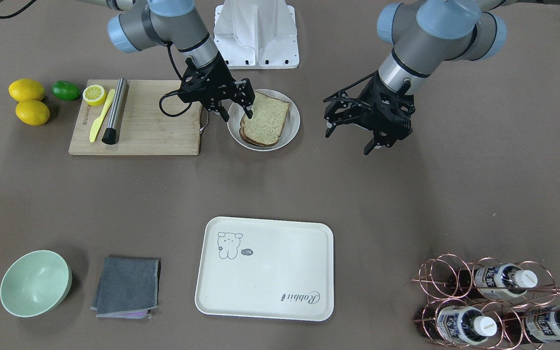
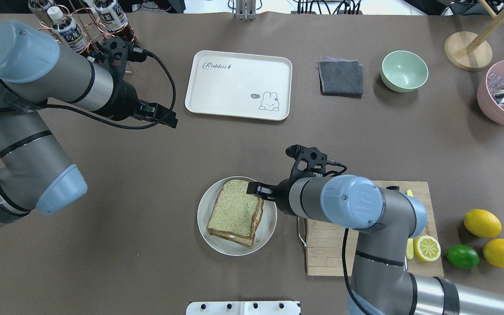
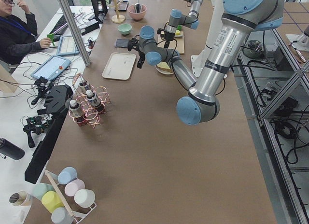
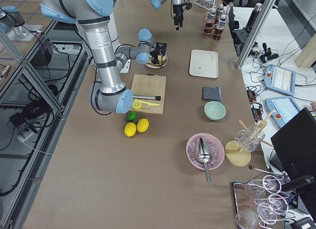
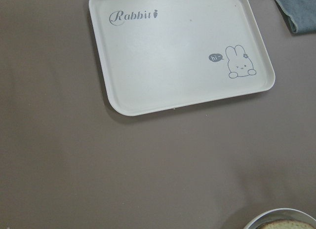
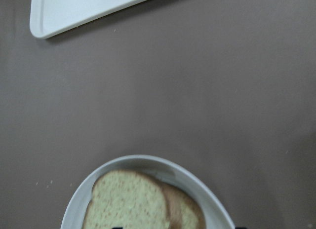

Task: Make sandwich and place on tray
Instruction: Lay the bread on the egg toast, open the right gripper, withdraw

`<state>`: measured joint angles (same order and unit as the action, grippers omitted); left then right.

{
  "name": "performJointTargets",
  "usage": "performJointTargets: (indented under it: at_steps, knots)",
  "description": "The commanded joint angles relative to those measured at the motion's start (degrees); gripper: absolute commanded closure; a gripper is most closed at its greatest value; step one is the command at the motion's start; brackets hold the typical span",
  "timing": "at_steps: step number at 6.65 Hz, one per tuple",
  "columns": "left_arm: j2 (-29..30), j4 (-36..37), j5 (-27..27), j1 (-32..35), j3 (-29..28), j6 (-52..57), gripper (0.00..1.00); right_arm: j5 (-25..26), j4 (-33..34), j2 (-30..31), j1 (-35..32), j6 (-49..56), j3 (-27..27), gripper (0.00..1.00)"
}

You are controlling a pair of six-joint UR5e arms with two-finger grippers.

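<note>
The sandwich (image 1: 264,120) lies on a round white plate (image 1: 293,127): two speckled bread slices with a bit of white and orange egg at the edge in the overhead view (image 2: 234,213). My right gripper (image 1: 236,116) is open over the plate's rim on the cutting board side. One finger (image 1: 248,113) hovers above the top slice's edge, the other is outside the plate. The cream tray (image 1: 264,268) with the "Rabbit" script is empty at the far side of the table (image 2: 239,84). My left gripper (image 1: 348,143) is open and empty above bare table.
A wooden cutting board (image 1: 153,124) with a half lemon, a yellow knife and a metal cylinder lies beside the plate. Lemons and a lime (image 1: 29,102) lie beyond it. A green bowl (image 1: 35,283), a grey cloth (image 1: 127,287) and a copper bottle rack (image 1: 494,306) flank the tray.
</note>
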<state>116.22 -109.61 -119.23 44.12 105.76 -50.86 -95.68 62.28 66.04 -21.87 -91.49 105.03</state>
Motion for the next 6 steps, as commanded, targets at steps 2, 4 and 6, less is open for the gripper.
performJointTargets:
  at_steps: [2, 4, 6]
  knots:
    - [0.7, 0.3, 0.4, -2.6, 0.1, -3.2, 0.0, -17.7, 5.1, 8.1, -16.5, 14.7, 0.3, 0.0]
    - [0.3, 0.4, 1.1, -5.5, -0.2, -5.5, 0.0, -27.2, 12.6, 12.3, -29.5, 31.7, 0.4, 0.0]
    - [-0.2, 0.4, 2.5, -7.8, -0.6, -5.8, 0.0, -29.5, 16.9, 21.0, -41.0, 55.8, 0.4, 0.0]
